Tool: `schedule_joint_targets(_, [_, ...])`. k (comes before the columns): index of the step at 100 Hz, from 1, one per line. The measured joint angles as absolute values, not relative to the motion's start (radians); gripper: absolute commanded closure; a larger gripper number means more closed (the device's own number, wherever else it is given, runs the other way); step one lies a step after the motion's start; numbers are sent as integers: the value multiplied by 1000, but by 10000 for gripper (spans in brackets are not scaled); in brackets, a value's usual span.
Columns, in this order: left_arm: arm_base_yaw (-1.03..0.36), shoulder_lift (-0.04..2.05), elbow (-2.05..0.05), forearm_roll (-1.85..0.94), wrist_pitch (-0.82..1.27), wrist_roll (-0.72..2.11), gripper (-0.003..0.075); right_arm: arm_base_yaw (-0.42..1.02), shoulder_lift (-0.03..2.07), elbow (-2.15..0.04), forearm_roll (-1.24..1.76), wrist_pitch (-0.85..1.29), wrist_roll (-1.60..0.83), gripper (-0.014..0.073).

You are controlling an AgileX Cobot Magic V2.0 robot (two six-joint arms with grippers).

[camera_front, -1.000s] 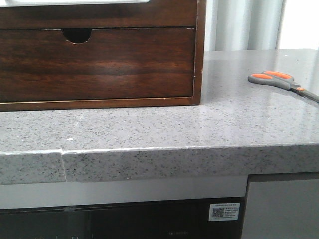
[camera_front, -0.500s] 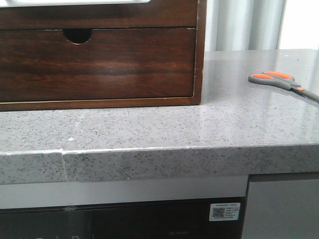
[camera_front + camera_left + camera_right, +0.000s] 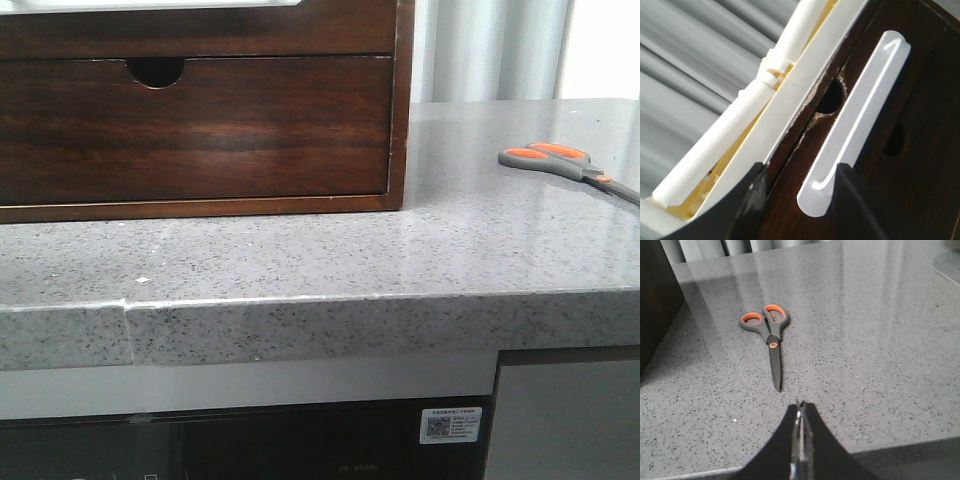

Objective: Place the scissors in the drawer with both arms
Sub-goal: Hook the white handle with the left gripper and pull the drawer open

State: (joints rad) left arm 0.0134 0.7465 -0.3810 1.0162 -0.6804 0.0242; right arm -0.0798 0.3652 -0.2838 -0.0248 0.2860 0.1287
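The scissors [image 3: 563,163], with orange-and-grey handles, lie flat on the grey counter at the right. In the right wrist view they [image 3: 769,335] point their blades at my right gripper [image 3: 801,407], which is shut and empty a short way from the blade tip. The drawer [image 3: 200,30] is the upper dark brown front of the wooden cabinet and is closed. In the left wrist view my left gripper [image 3: 800,170] is open. Its fingers straddle the near end of the white handle on the drawer's front. Neither gripper shows in the front view.
A lower drawer front with a half-round notch [image 3: 155,70] sits under the task drawer. The cabinet's side [image 3: 655,300] stands near the scissors. White bars [image 3: 740,115] lie above the cabinet top. The counter's front edge [image 3: 320,300] is close. Curtains hang behind.
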Motion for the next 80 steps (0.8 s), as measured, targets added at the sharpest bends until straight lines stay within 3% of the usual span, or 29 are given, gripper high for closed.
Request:
schedule_joint_targets(34, [-73, 927, -488, 1085, -675, 83, 425, -80, 365, -284, -25, 288, 129, 640])
schedule_joint_targets(58, [-187, 1040, -571, 1085, -549, 111, 425, -80, 365, -284, -25, 288, 129, 640])
schedule_joint_targets(80, [-209, 1107, -605, 1085, -496, 132, 425, -80, 365, -284, -25, 288, 131, 640])
